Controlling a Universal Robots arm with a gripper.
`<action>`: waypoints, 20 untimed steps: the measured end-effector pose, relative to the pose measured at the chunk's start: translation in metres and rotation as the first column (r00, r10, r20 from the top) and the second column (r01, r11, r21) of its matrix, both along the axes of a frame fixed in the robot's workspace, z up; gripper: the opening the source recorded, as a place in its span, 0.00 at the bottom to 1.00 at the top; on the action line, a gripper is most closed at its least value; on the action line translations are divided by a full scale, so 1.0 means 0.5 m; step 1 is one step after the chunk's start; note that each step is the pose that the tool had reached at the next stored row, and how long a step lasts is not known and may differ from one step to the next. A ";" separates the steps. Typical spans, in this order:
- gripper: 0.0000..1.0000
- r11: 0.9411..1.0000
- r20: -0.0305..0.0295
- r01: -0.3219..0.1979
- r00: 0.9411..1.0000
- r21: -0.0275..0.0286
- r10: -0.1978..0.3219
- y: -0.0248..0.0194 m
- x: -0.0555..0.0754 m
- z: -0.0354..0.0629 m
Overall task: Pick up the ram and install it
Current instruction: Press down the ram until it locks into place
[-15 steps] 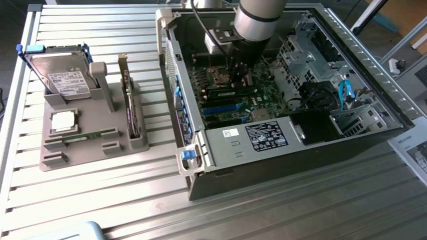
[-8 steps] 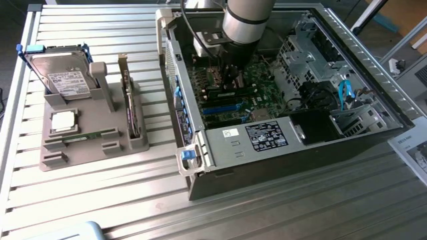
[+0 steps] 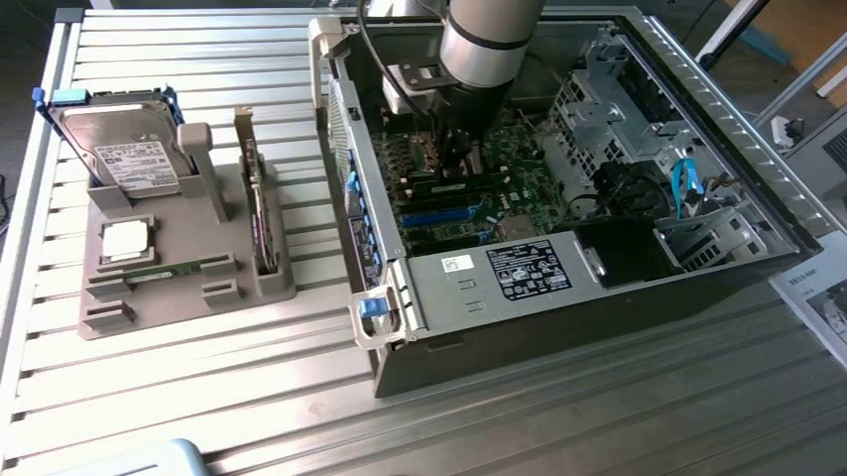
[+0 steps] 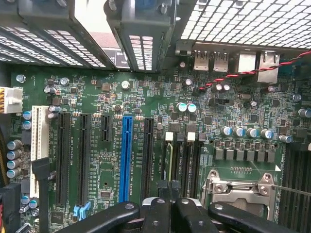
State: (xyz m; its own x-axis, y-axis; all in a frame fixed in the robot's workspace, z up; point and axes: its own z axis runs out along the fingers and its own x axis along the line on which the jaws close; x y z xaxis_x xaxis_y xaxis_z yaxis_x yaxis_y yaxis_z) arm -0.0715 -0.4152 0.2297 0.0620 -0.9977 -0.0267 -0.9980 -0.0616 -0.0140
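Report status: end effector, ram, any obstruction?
End effector shut, low over the motherboard. Ram stands edge-on in the board just below the tips; contact unclear. No obstruction seen around it.

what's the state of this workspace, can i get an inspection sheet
surface: slatted metal table, carrying an open computer case
job's things: ram appears to stand edge-up in a memory slot; seating cannot be told
clutter: grey holder with a hard drive, an expansion card and a green stick
grippers: end effector shut, inside the case, low over the motherboard beside the ram
cables: red-black wire; blue cable
surroundings: printed sheet at the exterior view's right
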 end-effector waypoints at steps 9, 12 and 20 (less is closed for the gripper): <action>0.10 1.000 0.000 0.000 1.000 0.001 0.000 0.0001 0.000 0.041; 0.10 1.000 0.000 0.000 1.000 0.001 0.000 0.0001 0.000 0.064; 0.10 1.000 0.000 0.000 1.000 0.001 0.000 0.0001 0.001 0.120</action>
